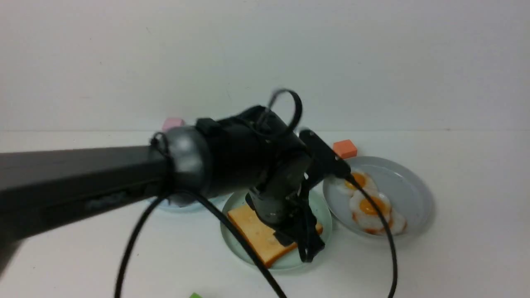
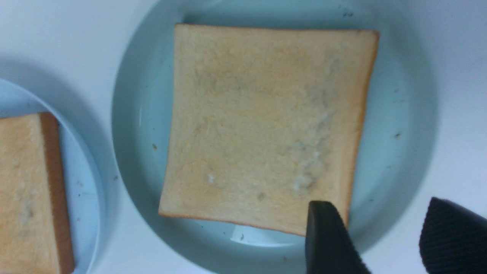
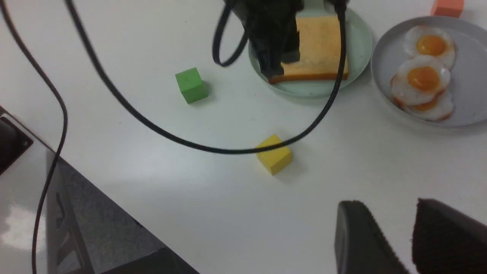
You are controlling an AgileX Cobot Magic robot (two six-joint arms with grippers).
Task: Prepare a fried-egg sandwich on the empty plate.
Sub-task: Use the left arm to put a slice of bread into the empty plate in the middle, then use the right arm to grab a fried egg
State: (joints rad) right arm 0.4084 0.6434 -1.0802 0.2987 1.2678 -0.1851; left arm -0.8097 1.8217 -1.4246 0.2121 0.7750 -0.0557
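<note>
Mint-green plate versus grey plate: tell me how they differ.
The mint-green plate is pale green, while the grey plate is plain grey. The mint-green plate holds a square slice of toasted bread; the grey plate carries fried eggs. Both are round and sit on the white table.

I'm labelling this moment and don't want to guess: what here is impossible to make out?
- Light blue plate: in the front view the left arm hides most of it; the left wrist view's edge cuts it off.
- Whether that plate holds more than the one bread slice seen: same edge.
- Lowest egg: partly covered by the middle egg in the right wrist view.
- Pink block: partly behind the left arm, front view.
</note>
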